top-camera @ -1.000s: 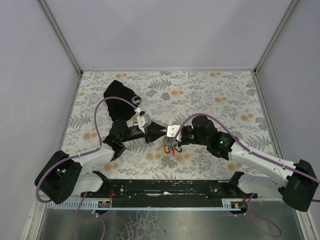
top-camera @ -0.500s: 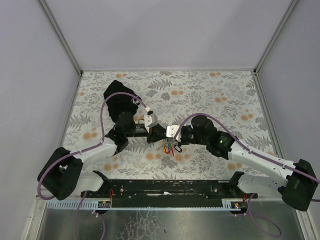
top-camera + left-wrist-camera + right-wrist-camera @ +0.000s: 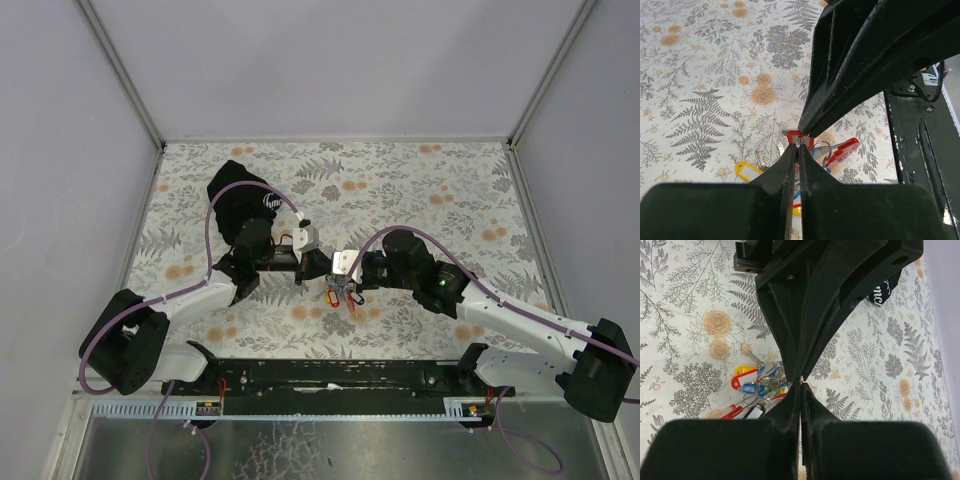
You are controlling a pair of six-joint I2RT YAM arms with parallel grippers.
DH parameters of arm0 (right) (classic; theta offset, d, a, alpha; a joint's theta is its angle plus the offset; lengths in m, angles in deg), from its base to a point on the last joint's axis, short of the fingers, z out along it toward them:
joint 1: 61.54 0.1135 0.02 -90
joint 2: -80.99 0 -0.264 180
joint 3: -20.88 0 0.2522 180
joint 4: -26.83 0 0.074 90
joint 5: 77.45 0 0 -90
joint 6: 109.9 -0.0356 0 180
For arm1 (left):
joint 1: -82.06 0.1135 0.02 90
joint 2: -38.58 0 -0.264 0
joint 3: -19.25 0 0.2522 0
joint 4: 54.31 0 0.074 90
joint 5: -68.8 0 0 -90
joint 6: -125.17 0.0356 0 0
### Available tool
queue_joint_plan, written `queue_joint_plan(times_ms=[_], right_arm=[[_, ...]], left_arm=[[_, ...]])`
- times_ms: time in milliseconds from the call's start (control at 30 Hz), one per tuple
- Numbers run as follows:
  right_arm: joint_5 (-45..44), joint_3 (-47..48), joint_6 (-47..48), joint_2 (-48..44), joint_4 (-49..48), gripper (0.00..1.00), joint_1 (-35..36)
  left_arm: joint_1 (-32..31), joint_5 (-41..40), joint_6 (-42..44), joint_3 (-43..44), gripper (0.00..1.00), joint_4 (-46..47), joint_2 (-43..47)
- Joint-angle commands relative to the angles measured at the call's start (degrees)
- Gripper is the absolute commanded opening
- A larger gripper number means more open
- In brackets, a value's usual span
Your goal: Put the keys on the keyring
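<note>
Two clenched tips meet just above the keys point(image 3: 760, 385): left gripper point(image 3: 798, 148) against right gripper point(image 3: 801, 384). Whatever they perhaps pinch is too thin to make out.

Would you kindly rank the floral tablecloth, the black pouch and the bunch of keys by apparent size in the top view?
1. floral tablecloth, by far the largest
2. black pouch
3. bunch of keys, clearly smallest, though partly hidden

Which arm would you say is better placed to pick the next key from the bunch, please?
Left. The left hand and right hand are both shut, tips meeting just above the keys. The bunch hangs from the right hand's tips. Whether the left pinches anything is unclear.
</note>
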Motion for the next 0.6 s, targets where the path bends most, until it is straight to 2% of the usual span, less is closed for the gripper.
queue_joint_plan(times_ms=[0, 233, 567], right_arm=[[-0.30, 2.01, 0.35, -0.97, -1.37, 0.00, 0.35], [-4.63, -2.79, -1.44, -3.70, -3.58, 0.00, 0.37], [-2.44, -7.04, -4.94, -2.48, -7.21, 0.00, 0.37]], left_arm=[[0.35, -0.07, -1.28, -0.01, 0.00, 1.34, -0.04], [0.43, -5.40, -8.15, -2.69, 0.00, 9.20, 0.32], [0.43, -15.89, -17.21, -7.11, 0.00, 21.00, 1.11]])
